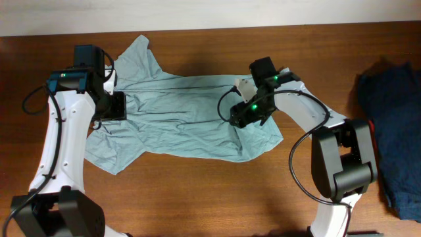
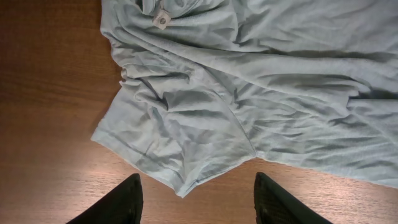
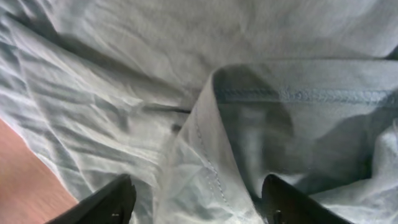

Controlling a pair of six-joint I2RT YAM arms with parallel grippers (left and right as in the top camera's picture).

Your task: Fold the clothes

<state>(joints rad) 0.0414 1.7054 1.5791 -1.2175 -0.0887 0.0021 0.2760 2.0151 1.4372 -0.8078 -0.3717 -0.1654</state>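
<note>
The clothes (image 1: 177,112), a pale grey-blue T-shirt, lie spread and wrinkled across the wooden table. My left gripper (image 1: 112,105) hovers at the shirt's left sleeve. In the left wrist view the left gripper (image 2: 197,186) is open, and the sleeve's corner (image 2: 183,190) reaches just between its black fingertips (image 2: 132,186). My right gripper (image 1: 245,113) sits over the shirt's right end. In the right wrist view the right gripper (image 3: 198,193) is open, straddling a raised fold of the stitched hem (image 3: 205,155); its fingers are down at the cloth.
A dark navy garment (image 1: 391,131) with a red patch lies at the table's right edge. A small white tag (image 2: 161,20) shows near the shirt's collar. Bare wood (image 1: 197,197) runs along the front.
</note>
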